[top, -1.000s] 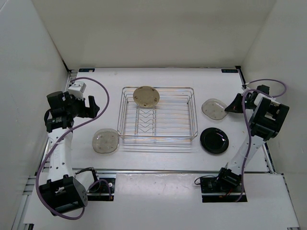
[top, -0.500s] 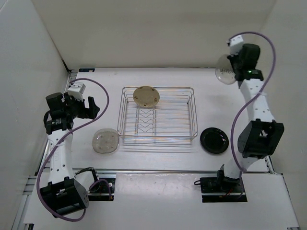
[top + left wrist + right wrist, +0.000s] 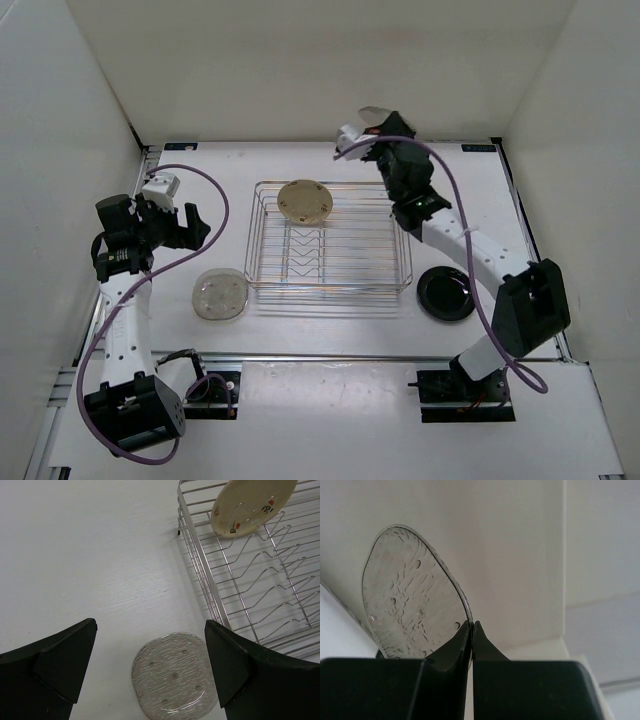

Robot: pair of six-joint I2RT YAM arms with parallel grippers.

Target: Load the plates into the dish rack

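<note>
I am clamping my right gripper (image 3: 471, 626) on the rim of a translucent speckled plate (image 3: 412, 597). My right wrist camera is showing the two fingers pinched together on the plate's lower edge, with the plate standing up against the white wall. That view is not showing where the plate is. From the top camera, I am holding it raised in the air near the far right corner of the dish rack (image 3: 330, 262).

A tan plate (image 3: 305, 200) is leaning upright in the prongs at the rack's far end. A black plate (image 3: 446, 292) is lying flat on the table (image 3: 200, 180) just right of the rack's near right corner.

I am holding my left gripper (image 3: 150, 627) with its fingers wide apart and nothing between them. Its wrist camera is framing a second translucent plate (image 3: 175, 672), lying flat just left of the rack's near left corner. From above, that gripper is hanging to the far left of this plate, apart from it.
</note>
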